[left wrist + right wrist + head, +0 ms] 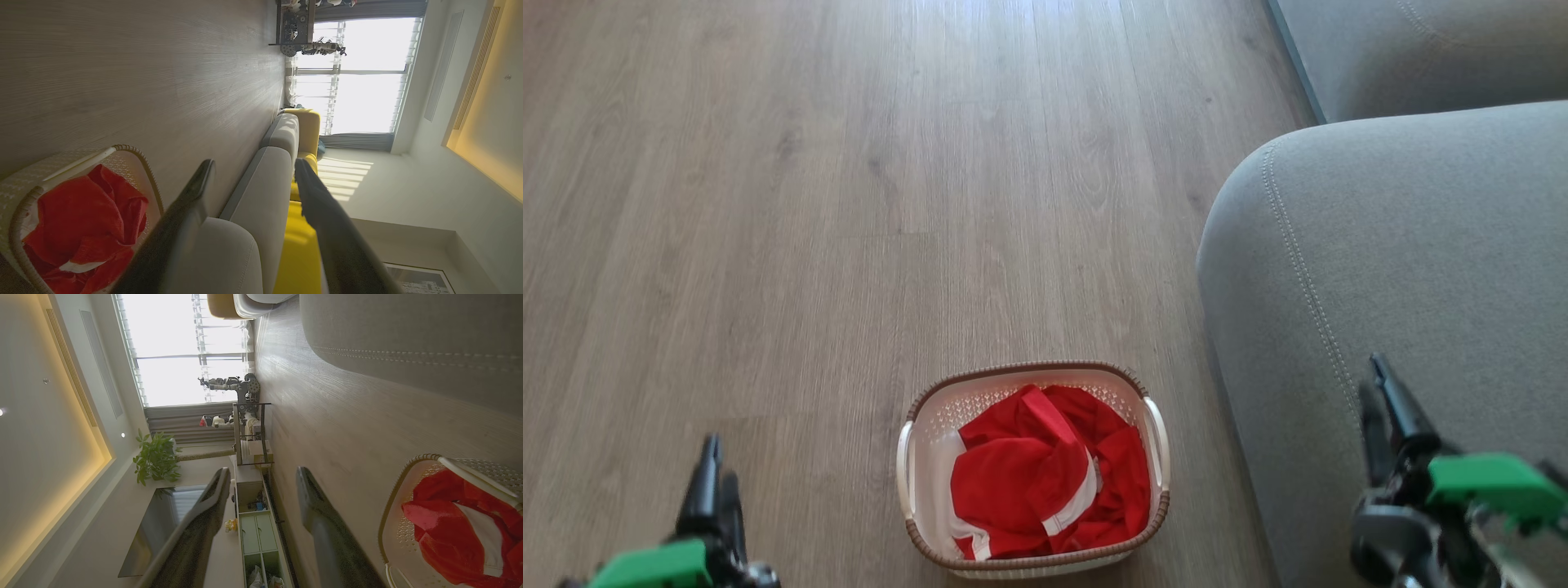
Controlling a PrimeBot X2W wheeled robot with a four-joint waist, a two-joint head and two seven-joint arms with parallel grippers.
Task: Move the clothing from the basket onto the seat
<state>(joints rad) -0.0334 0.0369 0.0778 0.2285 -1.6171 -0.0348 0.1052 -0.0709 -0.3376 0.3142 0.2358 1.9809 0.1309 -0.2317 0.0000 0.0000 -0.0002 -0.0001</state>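
The basket (1029, 369) holds crumpled red clothing (1029, 482). The left gripper (719, 461) is at its 9 o'clock, the right gripper (1370, 376) at 3, both with fingers apart and empty.

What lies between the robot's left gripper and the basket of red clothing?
Bare wooden floor. In the head view, nothing sits between the left gripper and the basket, which holds the clothing.

Cropped at 3 o'clock edge: seat (1405, 269). Cropped at 7 o'clock: left gripper (721, 461) base. Buried under top folds: lower clothing (1013, 482) in basket (1025, 367).
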